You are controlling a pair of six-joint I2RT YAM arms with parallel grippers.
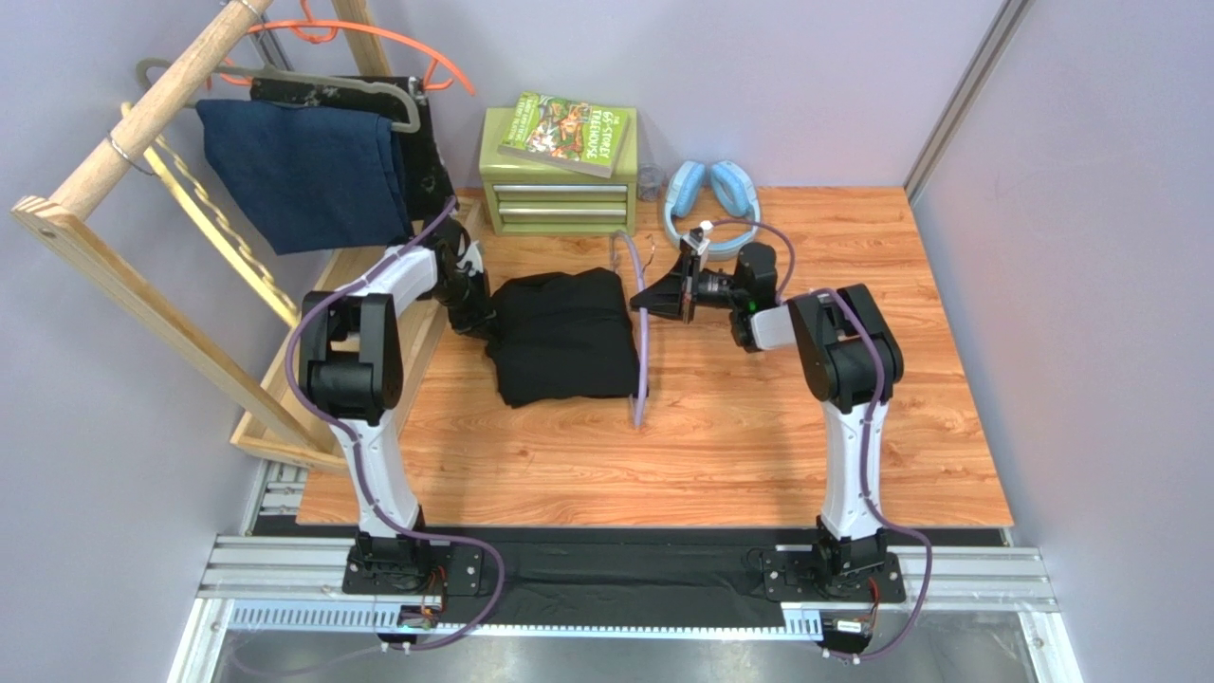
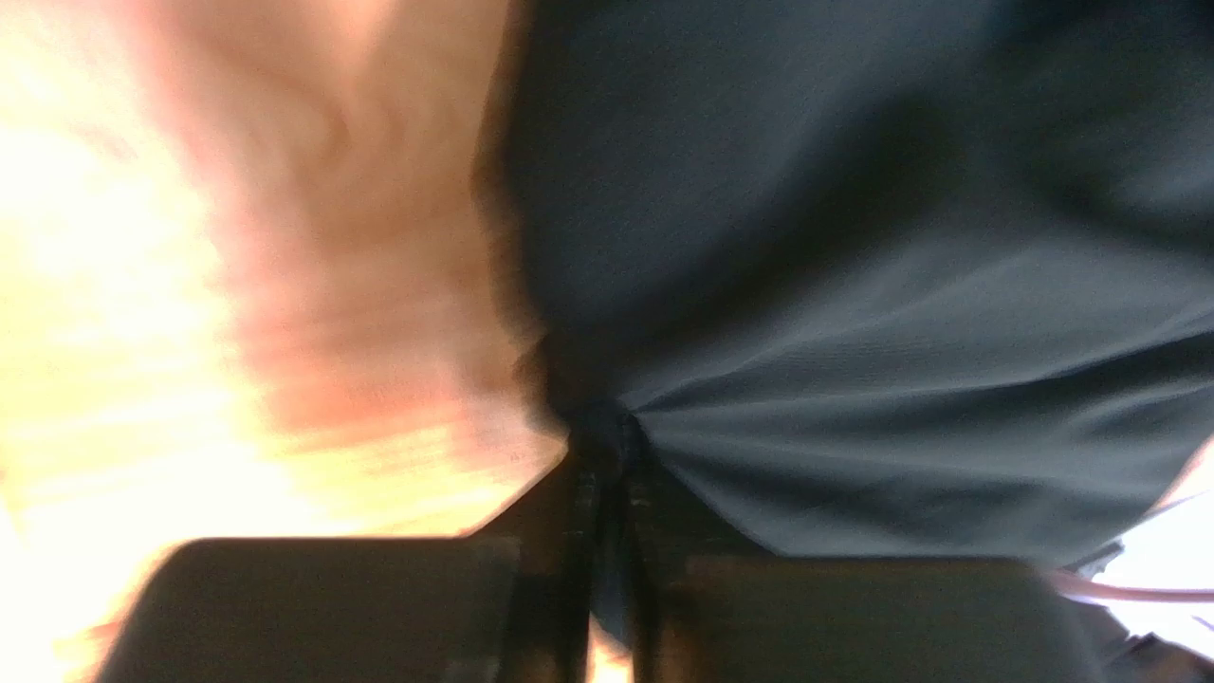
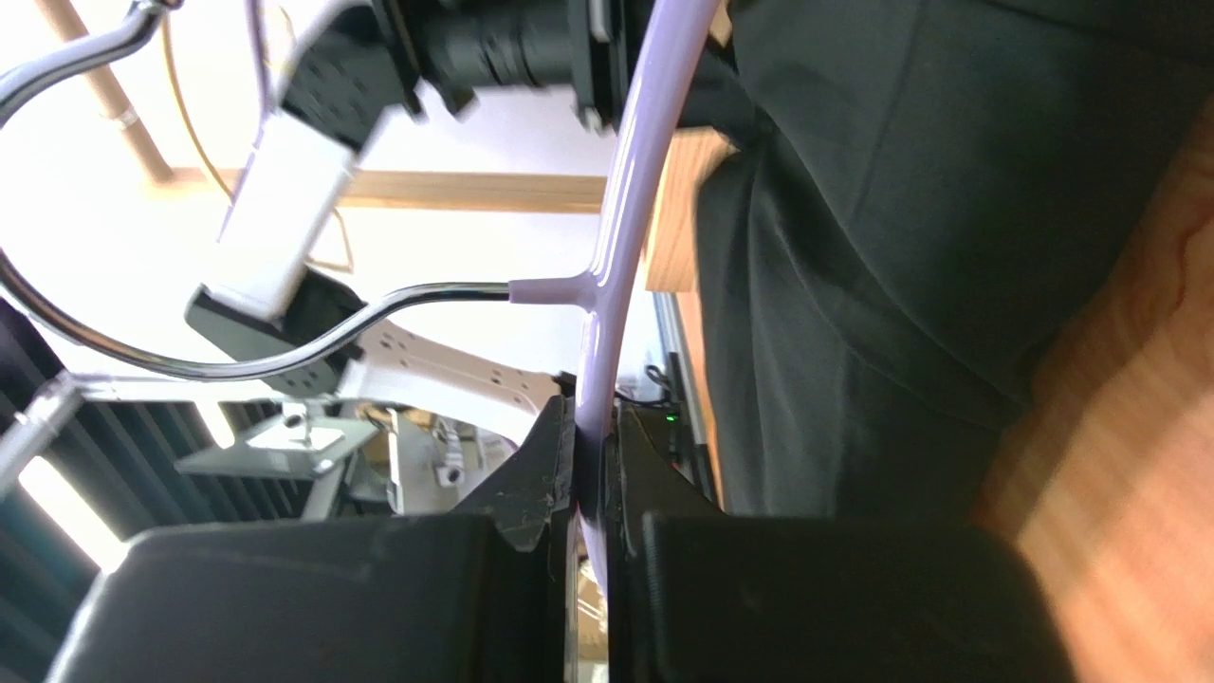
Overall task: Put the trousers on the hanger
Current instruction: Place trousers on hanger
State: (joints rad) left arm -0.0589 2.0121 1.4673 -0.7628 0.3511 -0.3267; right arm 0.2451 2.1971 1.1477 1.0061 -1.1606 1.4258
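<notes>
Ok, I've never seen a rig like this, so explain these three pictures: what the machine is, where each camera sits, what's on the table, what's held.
The machine is two robot arms bolted at the near edge of a wooden table, each ending in a two-finger gripper. The wide picture looks down from above and behind them; the other two come from cameras on the wrists, showing their own fingers close up. On the table lie folded black trousers, a green drawer box with a book on top, and blue headphones. A wooden rack at the left carries a navy garment. The left gripper pinches the trousers' edge; the right gripper clamps a lavender hanger.
</notes>
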